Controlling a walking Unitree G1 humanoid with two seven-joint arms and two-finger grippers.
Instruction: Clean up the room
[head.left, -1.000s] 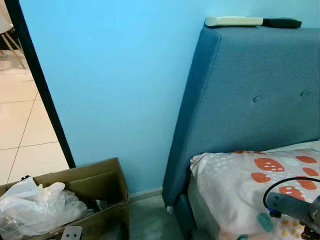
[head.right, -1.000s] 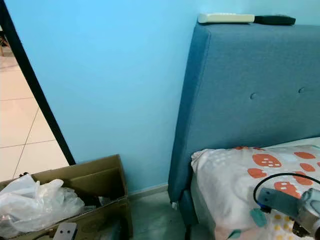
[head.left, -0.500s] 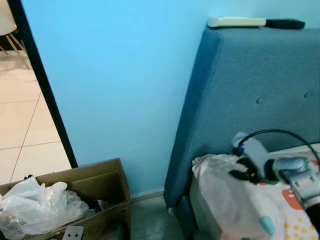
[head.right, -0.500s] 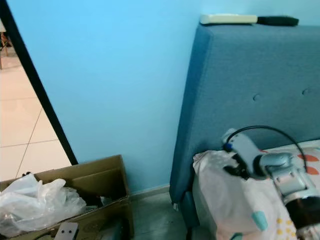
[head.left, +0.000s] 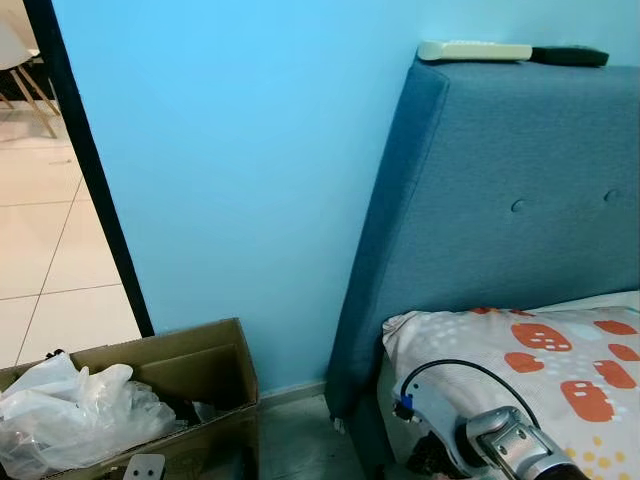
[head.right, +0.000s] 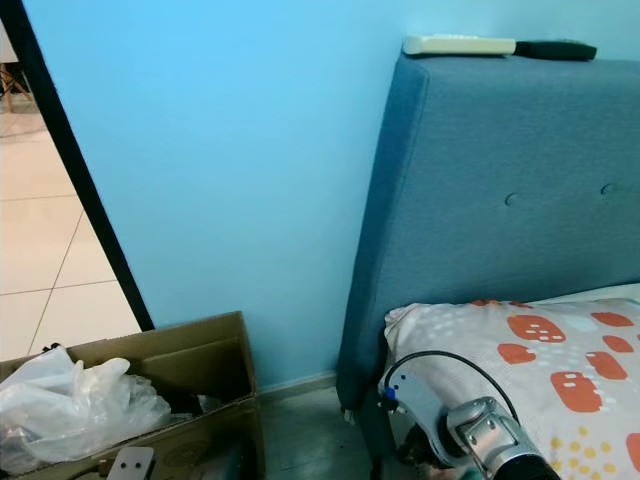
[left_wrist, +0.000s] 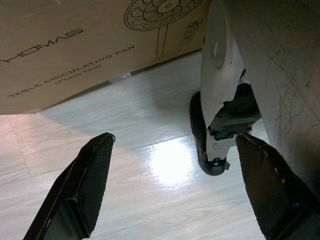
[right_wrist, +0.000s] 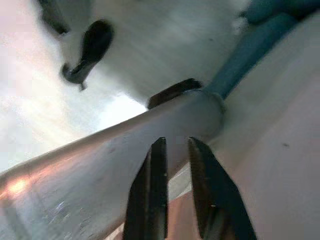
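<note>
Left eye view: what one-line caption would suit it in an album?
Two remotes rest atop a blue headboard, a patterned pillow below, a cardboard box of plastic bags by the doorway.

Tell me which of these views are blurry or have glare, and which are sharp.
Left eye view: sharp, evenly lit, remotes atop the headboard crisp. Left wrist view: sharp, box lettering readable, bright glare patch on the floor between the left pincer fingers. Right wrist view: soft and smeared, washed-out glare on the floor, right pincer dark.

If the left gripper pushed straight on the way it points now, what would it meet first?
Probably the pale wood floor: the open left gripper points down at it. The cardboard box lies farther off.
</note>
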